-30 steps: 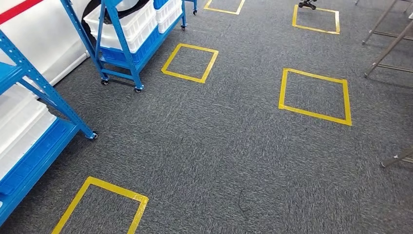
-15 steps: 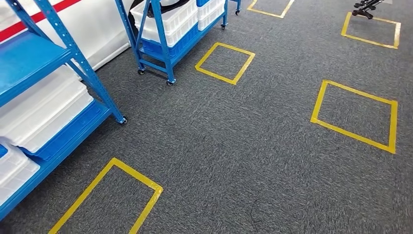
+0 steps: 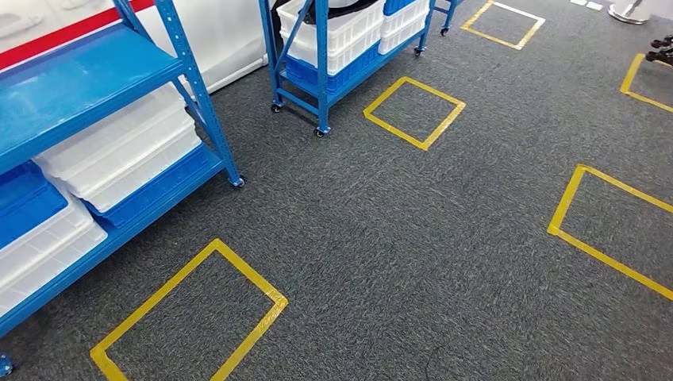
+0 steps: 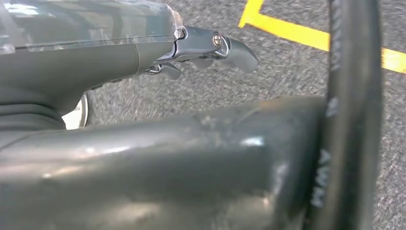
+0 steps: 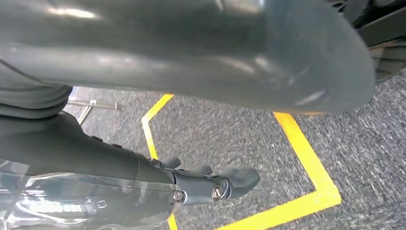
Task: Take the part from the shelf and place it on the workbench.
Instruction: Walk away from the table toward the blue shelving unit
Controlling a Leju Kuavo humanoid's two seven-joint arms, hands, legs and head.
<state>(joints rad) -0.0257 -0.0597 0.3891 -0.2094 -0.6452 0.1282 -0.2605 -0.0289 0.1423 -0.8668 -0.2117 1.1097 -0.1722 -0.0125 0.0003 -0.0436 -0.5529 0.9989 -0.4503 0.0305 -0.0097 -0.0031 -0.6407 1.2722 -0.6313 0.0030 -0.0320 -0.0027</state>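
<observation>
Two blue shelves stand on grey carpet in the head view. Nearest, at the robot's left, is the near shelf [image 3: 95, 75], a blue rack with a bare blue upper deck; beneath it lie stacked white trays [image 3: 119, 155] and, lower down, a blue bin [image 3: 28, 202] resting on another white tray. Farther off stands the wheeled shelf [image 3: 321, 71], loaded with white crates [image 3: 341, 32] above a blue one. Which item is the part to be taken cannot be told; nothing resembling it can be picked out on either shelf.

Yellow tape squares [image 3: 415, 111] mark the carpet [image 3: 397, 238], one just beside the wheeled shelf, another just in front of the near shelf, and others to the right.

Left wrist view: the left hand [image 4: 210, 48] hangs above the carpet near a yellow tape line, fingers loosely extended and grasping nothing.

Right wrist view: the right hand [image 5: 210, 184] likewise hangs over a taped corner, fingers apart and released, with nothing in it.
</observation>
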